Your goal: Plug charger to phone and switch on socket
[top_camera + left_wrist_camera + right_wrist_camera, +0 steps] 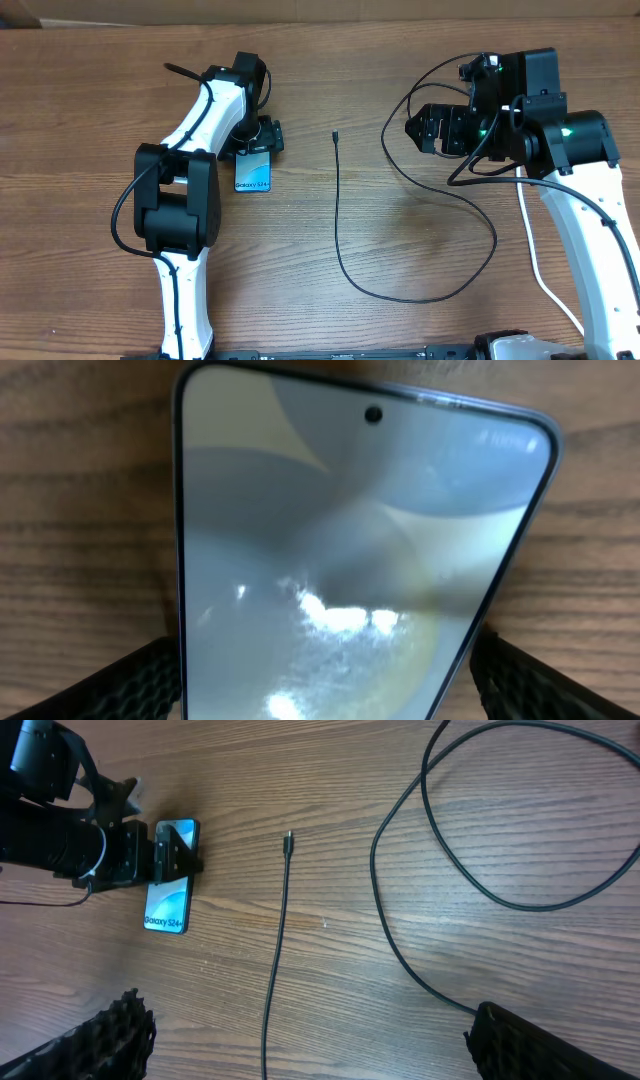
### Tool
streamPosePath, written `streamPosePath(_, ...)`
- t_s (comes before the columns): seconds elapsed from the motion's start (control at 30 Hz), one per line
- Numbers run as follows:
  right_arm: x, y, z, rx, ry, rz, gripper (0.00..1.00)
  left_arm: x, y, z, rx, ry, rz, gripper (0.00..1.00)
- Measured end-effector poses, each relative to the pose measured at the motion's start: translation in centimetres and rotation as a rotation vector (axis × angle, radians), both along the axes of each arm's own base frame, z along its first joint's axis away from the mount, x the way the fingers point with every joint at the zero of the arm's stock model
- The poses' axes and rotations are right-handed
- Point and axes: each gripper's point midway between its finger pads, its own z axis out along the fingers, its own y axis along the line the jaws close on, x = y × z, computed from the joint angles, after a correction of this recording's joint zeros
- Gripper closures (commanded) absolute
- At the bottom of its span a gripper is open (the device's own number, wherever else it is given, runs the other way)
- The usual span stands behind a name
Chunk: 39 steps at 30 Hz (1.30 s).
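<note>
The phone lies flat on the wooden table with its screen lit; it also shows in the left wrist view and the right wrist view. My left gripper is open, with one finger on each side of the phone's far end. The charger's connector tip lies loose to the right of the phone, also seen in the right wrist view. Its black cable loops toward the right arm, and its plug is hidden. My right gripper is open, empty and raised. The socket is not clearly in view.
A thick white cord runs down beside the right arm to a white object cut off by the bottom edge. The black cable makes a wide loop across the table's right half.
</note>
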Motion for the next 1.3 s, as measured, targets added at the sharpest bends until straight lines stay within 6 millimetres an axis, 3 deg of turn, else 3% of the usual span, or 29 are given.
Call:
streamPosePath(0.33,0.6,0.1,-1.5,-0.006,0.044,0.001,0.0,1.0,0.2,0.0,0.017,-0.041,-0.037,0.13)
streamPosePath(0.7,0.8,0.1,-1.4,-0.004,0.033,0.0,0.0,1.6,0.4,0.0,0.034,-0.066,-0.103,0.15)
streamPosePath(0.97,0.9,0.2,-1.3,-0.003,0.027,0.001,0.0,1.8,0.0,-0.2,0.009,-0.078,-0.111,0.34)
streamPosePath(1.3,1.1,0.2,-1.2,-0.002,0.019,0.0,0.0,1.7,0.0,-0.1,0.01,-0.073,-0.111,0.47)
